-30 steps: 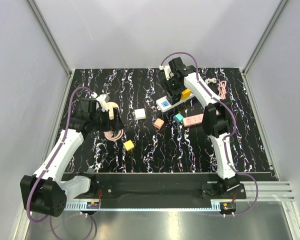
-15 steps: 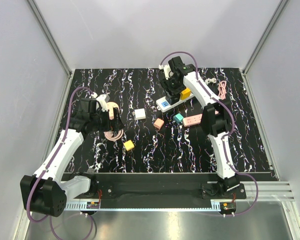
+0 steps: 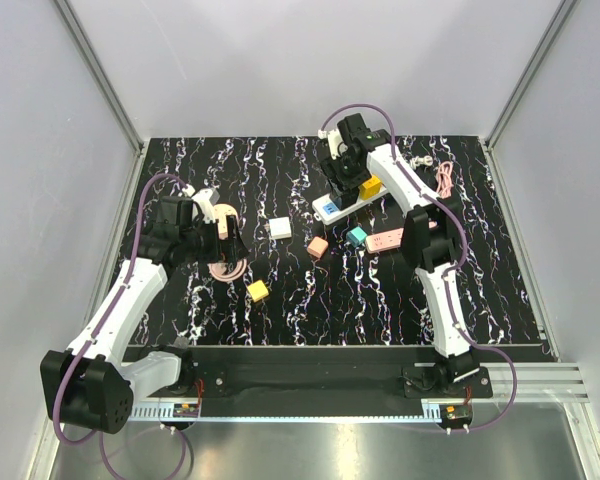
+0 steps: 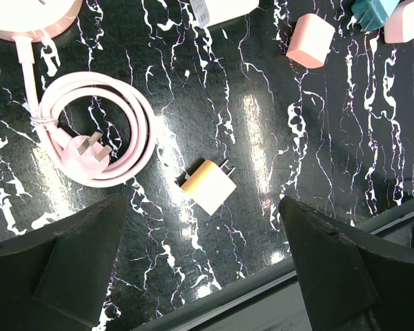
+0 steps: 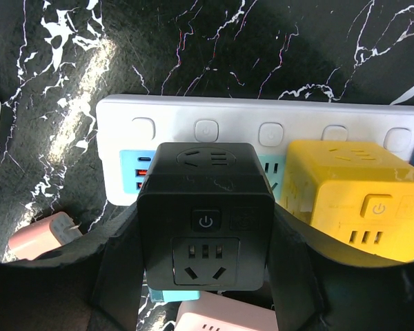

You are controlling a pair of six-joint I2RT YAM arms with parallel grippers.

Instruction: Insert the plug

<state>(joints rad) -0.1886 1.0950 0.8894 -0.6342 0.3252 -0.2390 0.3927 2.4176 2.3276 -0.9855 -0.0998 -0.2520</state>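
— What did the right jaws have?

— We saw them clenched on the black cube plug [image 5: 205, 207], with a dark finger [image 5: 117, 276] pressed to each side face. Its own socket face and power button pointed up at the wrist camera.

— And where did that plug sit?

— Directly over the white power strip [image 5: 124, 117], covering one blue socket, just beside the yellow cube [image 5: 345, 186] already seated on the strip. We could not tell whether its pins were fully home. The strip lay toward the far edge of the counter [image 3: 280, 160], right of the middle.

— Anything close by?

— A pink adapter [image 5: 41, 238] lay just off the strip's near side, and the end of a pink strip [image 5: 224, 321] showed beneath the plug.

— The left jaws?

— Released, spread wide and holding nothing. They hung above the counter near its left edge. Below them, between the fingers [image 4: 62, 269], lay a small yellow charger [image 4: 207, 186] with its prongs showing. Beside it was a coiled pink cable [image 4: 96, 138], its three-pin plug resting inside the coil. Charger and cable lay apart.
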